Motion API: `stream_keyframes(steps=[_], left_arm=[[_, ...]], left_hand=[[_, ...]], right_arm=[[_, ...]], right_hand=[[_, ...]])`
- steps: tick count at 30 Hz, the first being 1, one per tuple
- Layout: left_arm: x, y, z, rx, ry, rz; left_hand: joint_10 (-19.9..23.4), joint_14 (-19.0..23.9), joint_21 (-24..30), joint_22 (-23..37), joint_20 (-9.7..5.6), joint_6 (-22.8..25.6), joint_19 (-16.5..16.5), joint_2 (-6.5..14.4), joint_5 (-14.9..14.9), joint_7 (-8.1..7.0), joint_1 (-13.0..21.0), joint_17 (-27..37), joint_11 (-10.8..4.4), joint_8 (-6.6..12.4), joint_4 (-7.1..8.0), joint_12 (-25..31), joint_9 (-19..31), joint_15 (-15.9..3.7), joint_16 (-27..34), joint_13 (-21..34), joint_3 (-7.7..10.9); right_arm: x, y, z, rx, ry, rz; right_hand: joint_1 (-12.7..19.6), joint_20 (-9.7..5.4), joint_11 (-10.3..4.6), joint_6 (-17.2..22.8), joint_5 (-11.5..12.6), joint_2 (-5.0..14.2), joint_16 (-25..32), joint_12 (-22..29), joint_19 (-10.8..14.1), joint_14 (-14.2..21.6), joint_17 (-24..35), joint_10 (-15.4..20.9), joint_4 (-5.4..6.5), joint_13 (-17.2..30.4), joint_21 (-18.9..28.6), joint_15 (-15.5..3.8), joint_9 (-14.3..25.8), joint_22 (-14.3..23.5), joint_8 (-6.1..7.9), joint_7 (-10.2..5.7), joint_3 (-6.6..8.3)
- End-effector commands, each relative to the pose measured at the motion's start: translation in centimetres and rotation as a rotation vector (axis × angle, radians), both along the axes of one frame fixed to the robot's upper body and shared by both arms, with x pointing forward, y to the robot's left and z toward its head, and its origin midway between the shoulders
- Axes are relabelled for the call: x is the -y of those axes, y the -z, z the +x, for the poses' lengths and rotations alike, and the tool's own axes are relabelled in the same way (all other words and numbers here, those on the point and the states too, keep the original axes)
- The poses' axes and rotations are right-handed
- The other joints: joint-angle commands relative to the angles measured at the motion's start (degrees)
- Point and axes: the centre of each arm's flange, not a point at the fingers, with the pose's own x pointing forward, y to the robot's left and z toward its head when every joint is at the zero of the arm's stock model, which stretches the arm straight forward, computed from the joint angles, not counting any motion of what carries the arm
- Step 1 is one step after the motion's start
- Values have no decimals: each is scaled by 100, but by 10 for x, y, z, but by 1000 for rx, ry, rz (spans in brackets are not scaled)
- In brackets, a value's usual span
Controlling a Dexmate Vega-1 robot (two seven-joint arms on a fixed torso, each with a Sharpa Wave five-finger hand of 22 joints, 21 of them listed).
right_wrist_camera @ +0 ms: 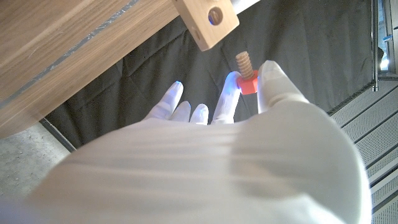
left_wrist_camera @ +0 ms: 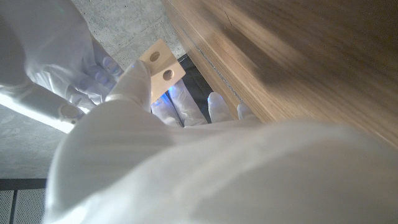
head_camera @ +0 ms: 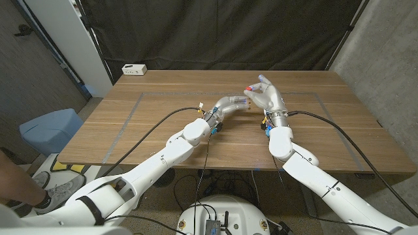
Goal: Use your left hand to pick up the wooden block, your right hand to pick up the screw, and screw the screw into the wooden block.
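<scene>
Pale wooden block [right_wrist_camera: 206, 22] with round holes is gripped in the left hand [head_camera: 230, 104], raised over the brown wooden table [head_camera: 163, 124]. Just beside it the right hand [head_camera: 268, 96] pinches the screw [right_wrist_camera: 246, 71] (red head, tan wooden thread), its tip near the block, not touching

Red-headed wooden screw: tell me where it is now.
The red-headed wooden screw is pinched in the right robot hand, raised over the wooden table's middle, its tip just short of the pale wooden block held by the left robot hand.
</scene>
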Motion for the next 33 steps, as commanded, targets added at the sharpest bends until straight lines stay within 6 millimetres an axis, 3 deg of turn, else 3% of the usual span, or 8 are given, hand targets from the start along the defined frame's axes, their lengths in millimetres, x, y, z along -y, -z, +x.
stream_keyframes(steps=[1,33], left_arm=[[2,0,0,-2,1,4],[5,2,-1,-2,3,11]], left_hand=[[50,47,8,28,-7,119,25,59,40,3,43,13,0,25,8,-18,15,-334,-16,17,7],[65,51,10,28,-8,146,31,71,42,4,46,14,1,30,10,-31,16,-335,-17,32,-5]], right_arm=[[2,3,2,-11,1,12],[6,8,3,-24,-5,23]], right_hand=[[6,-378,21,10,11,43,-12,23,20,-14,18,-24,-4,28,4,-467,13,12,-22,7,-28],[4,-374,12,29,15,84,-11,31,20,-19,17,-25,3,28,6,-459,-27,13,-18,4,-70]])
